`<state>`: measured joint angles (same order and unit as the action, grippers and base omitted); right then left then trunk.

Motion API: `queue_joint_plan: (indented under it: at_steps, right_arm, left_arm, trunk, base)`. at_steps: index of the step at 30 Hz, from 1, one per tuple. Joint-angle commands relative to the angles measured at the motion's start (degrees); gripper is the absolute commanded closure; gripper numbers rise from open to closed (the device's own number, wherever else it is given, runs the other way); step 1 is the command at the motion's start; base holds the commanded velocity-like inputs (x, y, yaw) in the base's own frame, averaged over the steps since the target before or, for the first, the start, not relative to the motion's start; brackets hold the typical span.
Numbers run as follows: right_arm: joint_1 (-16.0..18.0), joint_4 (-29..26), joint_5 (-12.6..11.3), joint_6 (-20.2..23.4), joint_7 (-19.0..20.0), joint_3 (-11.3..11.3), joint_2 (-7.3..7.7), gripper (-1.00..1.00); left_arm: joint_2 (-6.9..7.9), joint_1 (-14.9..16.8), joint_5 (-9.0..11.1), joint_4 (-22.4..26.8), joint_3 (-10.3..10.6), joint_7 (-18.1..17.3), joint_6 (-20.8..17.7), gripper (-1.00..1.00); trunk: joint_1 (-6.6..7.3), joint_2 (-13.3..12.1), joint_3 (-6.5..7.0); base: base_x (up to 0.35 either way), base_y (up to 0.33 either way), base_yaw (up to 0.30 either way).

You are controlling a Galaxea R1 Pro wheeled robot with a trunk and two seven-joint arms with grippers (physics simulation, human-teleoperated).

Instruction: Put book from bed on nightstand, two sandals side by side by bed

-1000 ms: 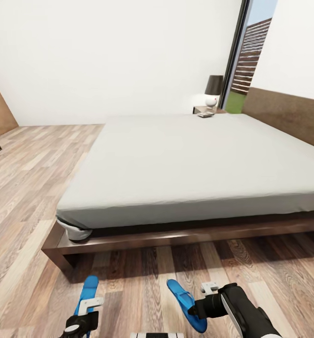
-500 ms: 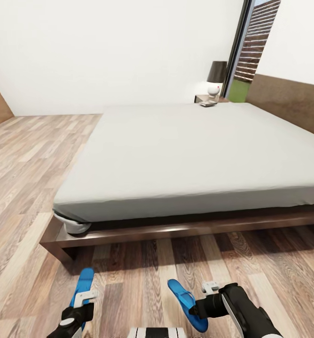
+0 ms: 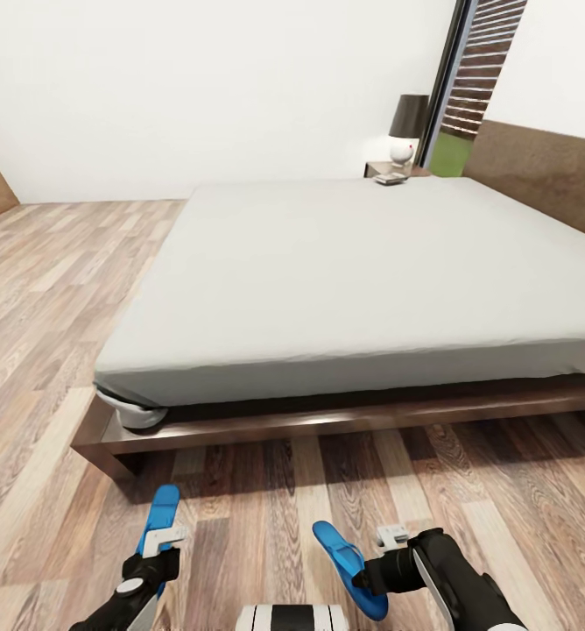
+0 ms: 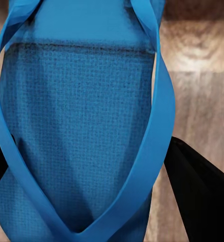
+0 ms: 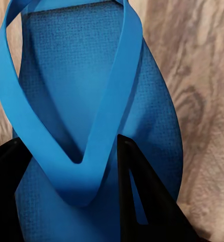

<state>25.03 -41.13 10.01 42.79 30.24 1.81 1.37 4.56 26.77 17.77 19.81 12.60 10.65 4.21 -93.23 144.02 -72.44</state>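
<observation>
— Where are the sandals?

— One in each of my grippers. The left sandal (image 3: 162, 514) is clamped in my left gripper (image 3: 155, 556), the right sandal (image 3: 349, 570) in my right gripper (image 3: 373, 574), both low over the floor (image 3: 266, 508) in front of the bed (image 3: 345, 280). My wrist views show dark fingers (image 4: 202, 191) against each blue sole, so both are closed on their loads.

— And the book?

— A small flat thing, probably the book (image 3: 389, 179), lies by the lamp (image 3: 408, 127) on the far nightstand (image 3: 376, 168) (too small to be sure).

— What could go wrong?

— I judge the pair could end up askew. The right one sits angled against the left, so releasing like this would leave them splayed. A thin sole could also twist in my grip.
</observation>
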Motion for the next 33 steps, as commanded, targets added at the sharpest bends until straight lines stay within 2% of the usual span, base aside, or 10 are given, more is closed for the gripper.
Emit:
queue_joint_plan:
  at_steps: [1, 13, 20, 27, 31, 33]
  right_arm:
    - [0.0, -0.1, 0.5, 0.1, 0.4, 0.1, 0.04, 1.00]
    - [0.0, -0.5, 0.5, -0.1, 0.6, -0.3, 0.85, 1.00]
    - [0.0, -4.2, 0.4, 0.1, 0.7, -0.4, 1.12, 1.00]
    - [0.0, -5.1, 0.4, 0.2, 0.3, -0.5, 1.17, 1.00]
    - [0.0, -5.2, 0.4, 0.2, -0.9, -0.6, 1.22, 1.00]
    - [0.0, -5.2, 0.4, 0.2, -2.8, -0.6, 1.19, 1.00]
  left_arm:
    - [0.05, 0.0, 0.5, 0.4, 0.5, 0.3, 0.2, 1.00]
    - [0.03, 0.0, 0.5, 1.4, 0.5, 0.3, 0.2, 1.00]
    - [0.07, 0.0, 0.5, 1.5, 0.5, 0.6, 0.2, 1.00]
    - [0.08, 0.0, 0.5, 1.5, 0.5, 1.1, 0.2, 1.00]
    - [0.08, 0.0, 0.5, 1.5, 0.5, 1.2, 0.3, 1.00]
    - [0.09, 0.0, 0.5, 1.5, 0.5, 1.2, 0.3, 1.00]
  trunk:
    - [0.01, 0.0, -0.05]
    - [0.01, 0.0, -0.05]
    - [0.01, 0.0, -0.05]
    - [0.01, 0.0, -0.05]
    - [0.01, 0.0, -0.05]
    - [0.01, 0.0, -0.05]
  base:
    - [0.000, 0.000, 0.000]
    - [0.000, 0.000, 0.000]
    - [0.000, 0.000, 0.000]
    - [0.000, 0.000, 0.000]
    - [0.000, 0.000, 0.000]
    - [0.000, 0.000, 0.000]
